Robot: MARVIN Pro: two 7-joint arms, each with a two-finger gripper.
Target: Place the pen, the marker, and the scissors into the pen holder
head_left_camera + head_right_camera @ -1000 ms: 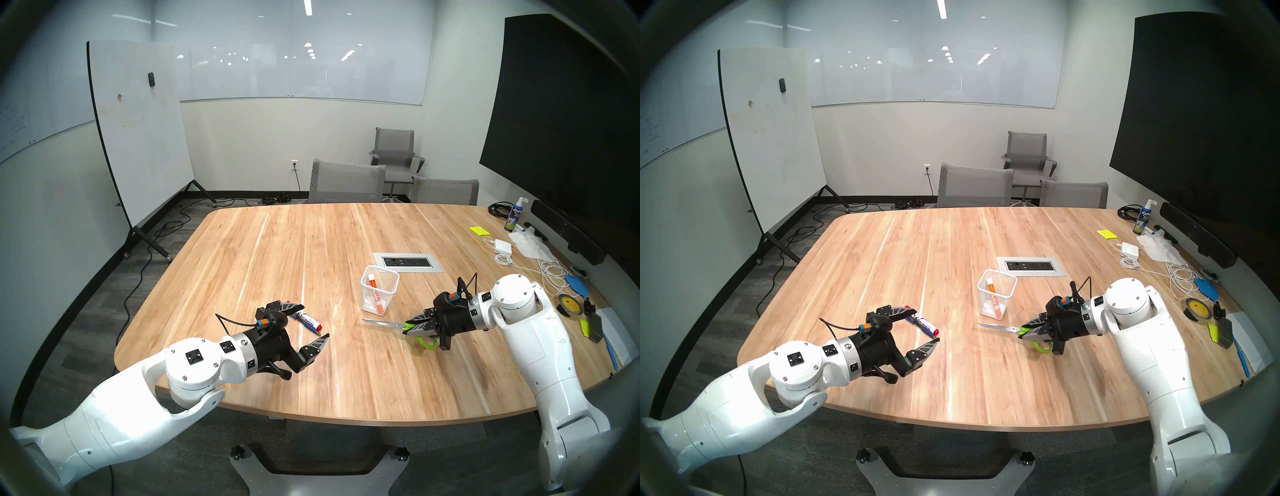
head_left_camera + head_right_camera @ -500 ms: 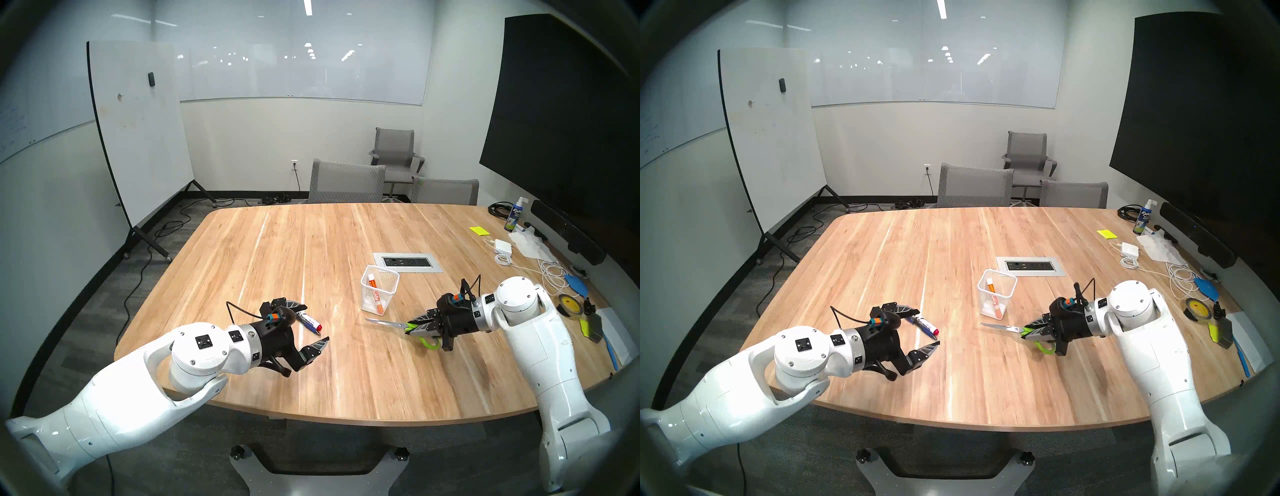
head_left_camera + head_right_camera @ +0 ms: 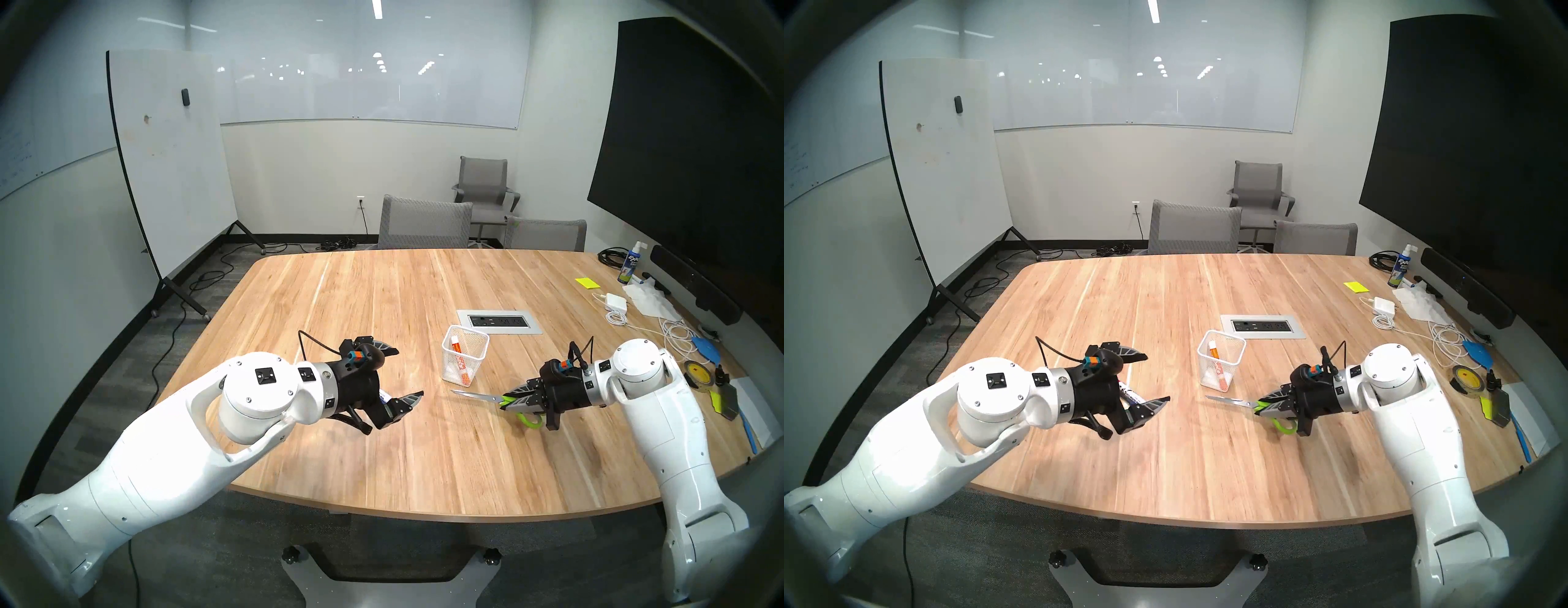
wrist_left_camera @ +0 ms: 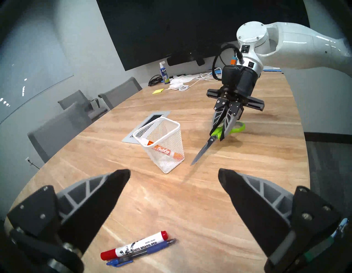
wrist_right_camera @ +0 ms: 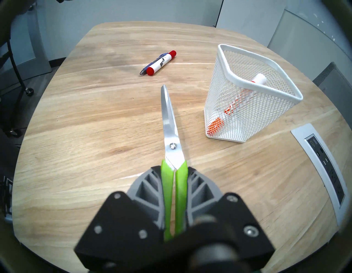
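Observation:
My left gripper [image 3: 408, 373] [image 4: 173, 173] hangs open and empty above the table. Under it, side by side, lie a white marker with red ends [image 4: 135, 246] [image 5: 162, 63] and a slim blue pen [image 4: 156, 247] [image 5: 144, 71]; in the head views the hand hides most of both. My right gripper [image 3: 507, 399] [image 5: 174, 169] is shut on the lime-green handles of the scissors [image 3: 471, 395] [image 5: 168, 122]. Their closed blades point left just above the table, in front of the white mesh pen holder [image 3: 458, 369] [image 5: 224, 95]. An orange-and-white marker [image 4: 163, 150] leans inside the holder.
A grey power-outlet panel [image 3: 498, 321] is set into the table just behind the holder. Along the right edge lie a charger with cables [image 3: 615, 302], a tape roll [image 3: 698, 373], a spray bottle [image 3: 630, 265] and papers. Three chairs [image 3: 424, 223] stand at the far side.
My left arm has risen and swung forward and to the right over the marker and pen, still open. The right gripper with the scissors has drifted slightly right.

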